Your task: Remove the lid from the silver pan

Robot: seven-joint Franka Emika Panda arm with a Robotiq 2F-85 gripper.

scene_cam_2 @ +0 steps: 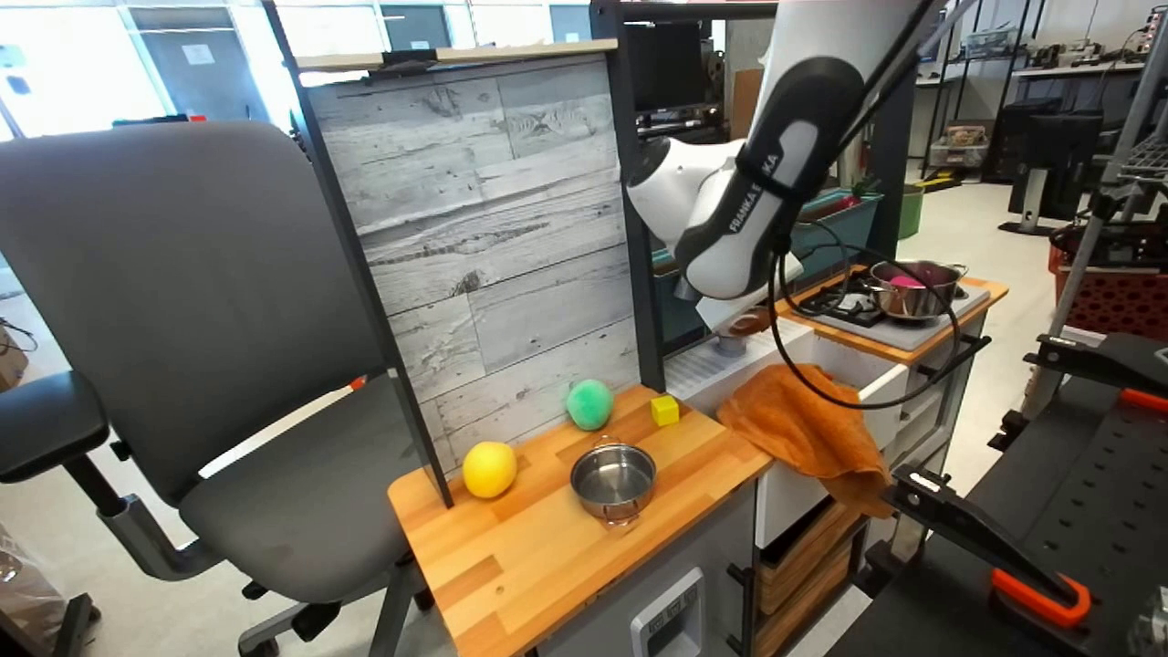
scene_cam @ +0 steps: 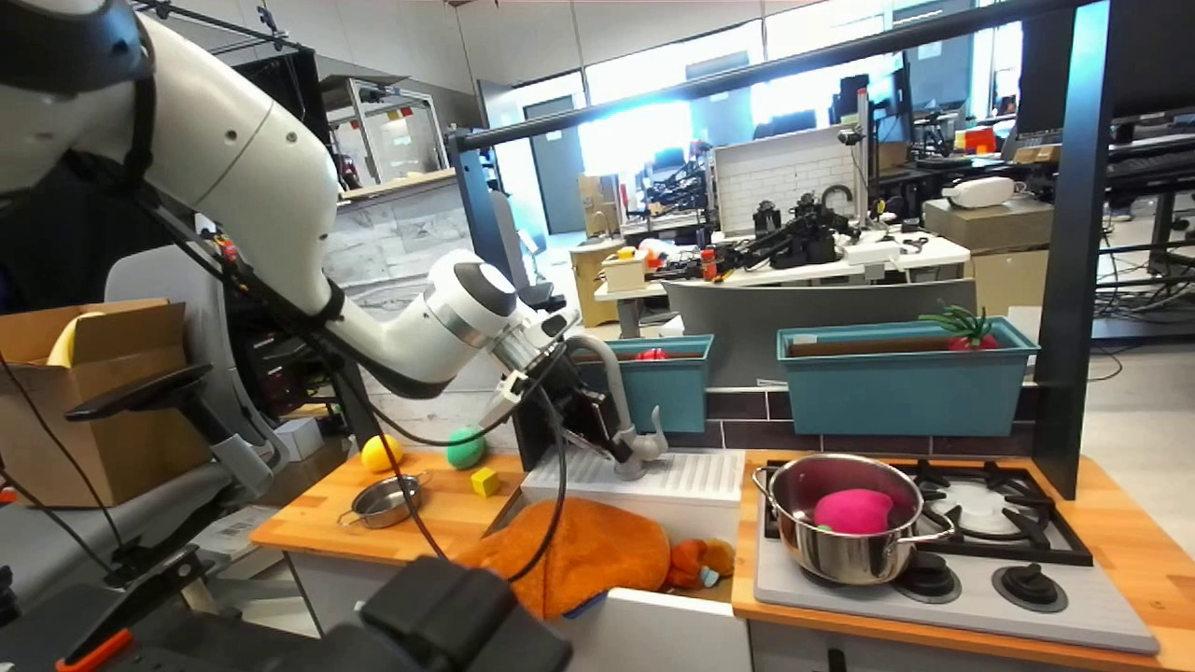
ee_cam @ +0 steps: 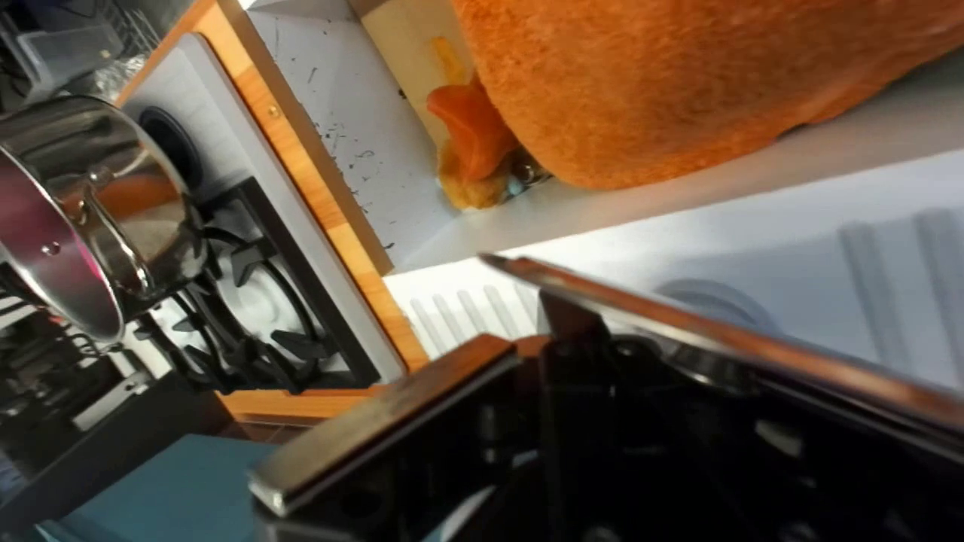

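Note:
The small silver pan [scene_cam: 383, 502] sits uncovered on the wooden counter; it also shows in an exterior view [scene_cam_2: 613, 479]. A thin shiny plate, seemingly the lid [ee_cam: 678, 316], is held nearly edge-on at my gripper [ee_cam: 557, 331], with orange reflections. A metal knob-like part shows on its gripper side. A brownish reflective patch of it shows beside the hand in an exterior view [scene_cam_2: 750, 321]. My gripper [scene_cam: 569, 401] hangs above the sink's ribbed white ledge, near the faucet. It appears shut on the lid; the fingertips are dark and partly hidden.
A grey faucet [scene_cam: 614, 383] stands close to the gripper. An orange towel [scene_cam: 579, 551] hangs over the sink. A large steel pot [scene_cam: 845, 551] holding a pink toy stands on the stove [scene_cam: 952, 607]. A yellow ball [scene_cam_2: 489, 469], green ball [scene_cam_2: 589, 404] and yellow cube [scene_cam_2: 664, 410] surround the pan.

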